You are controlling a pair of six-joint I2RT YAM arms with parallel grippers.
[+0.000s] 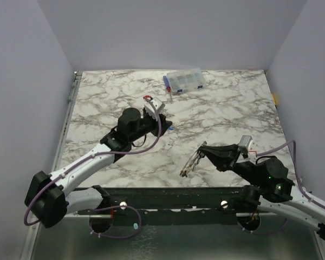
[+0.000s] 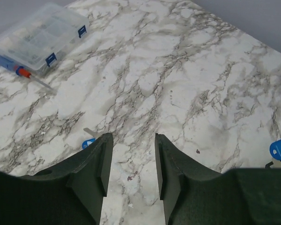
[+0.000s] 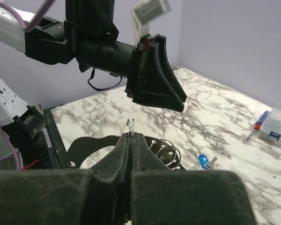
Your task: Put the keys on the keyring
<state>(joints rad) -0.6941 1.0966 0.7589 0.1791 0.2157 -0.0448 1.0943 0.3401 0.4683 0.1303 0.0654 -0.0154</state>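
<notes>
Nearest the arm bases, we see the right gripper [image 3: 130, 138] pinched closed on the silver keyring [image 1: 190, 162], which slants down from its fingertips toward the marble table [image 1: 108, 97]. Farther in, the left gripper [image 2: 131, 159] hovers with jaws apart, holding nothing. A blue key [image 2: 88, 142] lies just beside one finger. We find a clear compartment box [image 1: 184, 81] near the far edge.

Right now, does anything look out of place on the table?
A blue key lies loose on the table near the open, empty left end effector, off the ring that the right end effector clamps. Nothing looks spilled or damaged.
</notes>
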